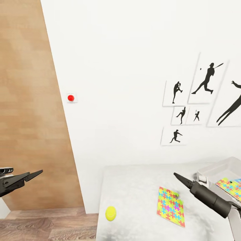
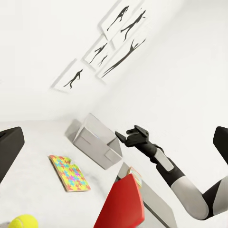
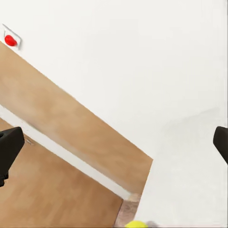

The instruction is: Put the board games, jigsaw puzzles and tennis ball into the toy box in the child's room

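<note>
Lay flat on the pale table (image 1: pixel 134 187): one jigsaw puzzle (image 1: pixel 171 206), long axis running from the near edge toward the wall and tipped slightly leftward at its far end; sat near the table's front left corner, well apart from it: the tennis ball (image 1: pixel 110 213). Rested in the grey toy box (image 1: pixel 214 171) at the table's right end, against the wall: a second puzzle sheet (image 1: pixel 229 186). Hung empty with fingers spread, both: left gripper (image 1: pixel 31 175) beyond the table's left side, right gripper (image 2: pixel 131 137) above the table beside the box.

The toy box (image 1: pixel 217 170) and the second jigsaw puzzle (image 1: pixel 231 187) inside it are cut off at the head view's right edge, the tennis ball (image 3: pixel 136 224) is clipped in the right wrist view, and the rightmost silhouette picture (image 1: pixel 229 107) is cropped.
</note>
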You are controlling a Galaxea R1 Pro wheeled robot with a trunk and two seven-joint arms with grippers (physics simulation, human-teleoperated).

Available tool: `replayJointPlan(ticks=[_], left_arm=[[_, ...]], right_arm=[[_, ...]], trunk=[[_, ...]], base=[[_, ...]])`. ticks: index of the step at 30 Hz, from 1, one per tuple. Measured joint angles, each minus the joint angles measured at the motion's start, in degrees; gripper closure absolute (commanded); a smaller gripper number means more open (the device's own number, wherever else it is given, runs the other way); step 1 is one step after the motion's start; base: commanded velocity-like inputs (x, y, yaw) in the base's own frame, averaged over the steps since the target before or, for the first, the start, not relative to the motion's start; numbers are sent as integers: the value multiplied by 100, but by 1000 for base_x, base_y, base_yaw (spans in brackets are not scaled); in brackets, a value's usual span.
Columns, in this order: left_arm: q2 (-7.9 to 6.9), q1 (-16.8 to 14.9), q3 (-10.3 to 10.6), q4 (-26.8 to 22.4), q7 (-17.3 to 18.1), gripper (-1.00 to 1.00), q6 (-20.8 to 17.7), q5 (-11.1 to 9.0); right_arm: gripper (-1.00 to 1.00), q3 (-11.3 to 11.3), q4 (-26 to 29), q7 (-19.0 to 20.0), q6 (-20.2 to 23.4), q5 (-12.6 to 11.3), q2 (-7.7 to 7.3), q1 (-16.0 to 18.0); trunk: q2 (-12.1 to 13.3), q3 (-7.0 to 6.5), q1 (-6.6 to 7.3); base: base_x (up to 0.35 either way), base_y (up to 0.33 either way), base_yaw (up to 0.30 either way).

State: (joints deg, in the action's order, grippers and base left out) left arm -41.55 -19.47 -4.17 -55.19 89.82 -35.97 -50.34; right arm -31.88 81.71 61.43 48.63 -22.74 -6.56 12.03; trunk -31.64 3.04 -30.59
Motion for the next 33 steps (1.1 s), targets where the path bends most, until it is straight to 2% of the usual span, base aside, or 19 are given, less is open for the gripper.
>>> replayJointPlan(ticks=[4, 8, 10, 12, 13, 15, 17, 20, 22, 23, 26, 29, 33], left_arm=[[30, 0, 49, 0, 0, -100, -10, 13], [59, 0, 116, 0, 0, -100, -14, 144], [94, 0, 135, 1, 0, -100, -19, 317], [108, -2, 137, 0, 0, -100, -21, 400], [117, -2, 139, 1, 0, -100, -22, 463], [122, -1, 140, 0, 0, -100, -23, 509], [129, -1, 144, 1, 0, -100, -24, 549], [133, -1, 149, 1, 0, -100, -34, 578], [134, -1, 150, 1, 0, -100, -42, 583], [135, -1, 154, 1, 0, -100, -50, 586], [139, -1, 159, 1, 0, -100, -69, 587], [135, -3, 162, 0, 0, -100, -79, 576], [133, -5, 161, 0, 0, -100, -84, 568]], right_arm=[[-100, 222, 24, -639, 212, -5, 7, 4], [-100, 344, 103, -1605, 494, -20, 11, 66], [-100, 412, 187, -2436, 806, -46, 8, 325], [-100, 463, 212, -2855, 947, -67, 6, 515], [-100, 520, 227, -3215, 1039, -107, 6, 710], [-100, 591, 218, -3536, 1099, -116, 6, 941], [-100, 760, 126, -3924, 1113, -119, 10, 1301], [-100, 1138, -404, -4552, 1113, -116, 2, 1912], [-100, 1258, -725, -4846, 1112, -104, 1, 2169], [-100, 1335, -1085, -5161, 1112, -102, 3, 2407], [-100, 1417, -1803, -5778, 1111, -78, 10, 2797], [-100, 1449, -2271, -6180, 1112, -33, 16, 3008], [-100, 1466, -2506, -6387, 1114, -2, 9, 3110]], trunk=[[0, 0, 0], [0, 0, 0], [1, -1, 0], [0, 0, 0], [1, -1, 0], [0, -1, 0], [1, -1, 0], [2, -1, 0], [1, 0, 0], [2, -1, 0], [1, 0, 0], [1, 0, 0], [0, 0, 0]], base=[[0, 0, 0], [0, 0, 0], [0, 0, 0], [0, 0, 0], [0, 0, 0], [0, 0, 0], [0, 0, 0], [0, 0, 0], [0, 0, 0], [0, 0, 0], [0, 0, 0], [0, 0, 0], [0, 0, 0]])
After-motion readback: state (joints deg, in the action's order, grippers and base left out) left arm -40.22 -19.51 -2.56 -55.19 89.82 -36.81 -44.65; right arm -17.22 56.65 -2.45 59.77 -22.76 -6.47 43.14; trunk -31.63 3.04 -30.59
